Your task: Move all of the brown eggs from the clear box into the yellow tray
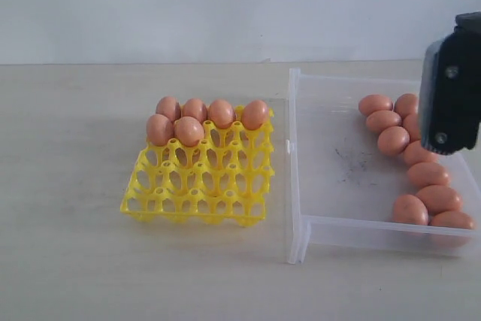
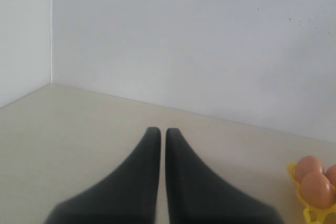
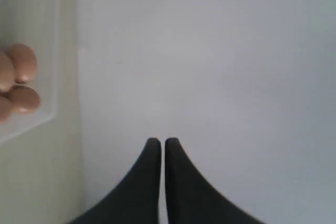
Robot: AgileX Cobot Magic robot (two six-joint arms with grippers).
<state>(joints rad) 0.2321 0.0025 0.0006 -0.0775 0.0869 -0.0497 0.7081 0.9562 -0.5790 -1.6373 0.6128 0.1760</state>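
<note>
The yellow tray [image 1: 199, 186] lies left of centre, with several brown eggs [image 1: 189, 131] in its far cups. Several more brown eggs [image 1: 428, 175] lie along the right side of the clear box [image 1: 331, 227]. A black part of the right arm [image 1: 451, 95] hangs over the box's right side and hides some eggs. My left gripper [image 2: 158, 132] is shut and empty above bare table, with the tray's corner [image 2: 315, 211] and its eggs [image 2: 316, 188] off to one side. My right gripper [image 3: 159, 142] is shut and empty, facing the wall, beside the box's eggs [image 3: 23, 99].
A pale wall [image 1: 225, 5] runs behind the table. The box's floor [image 1: 349, 159] carries dark smudges. The left arm does not show in the exterior view.
</note>
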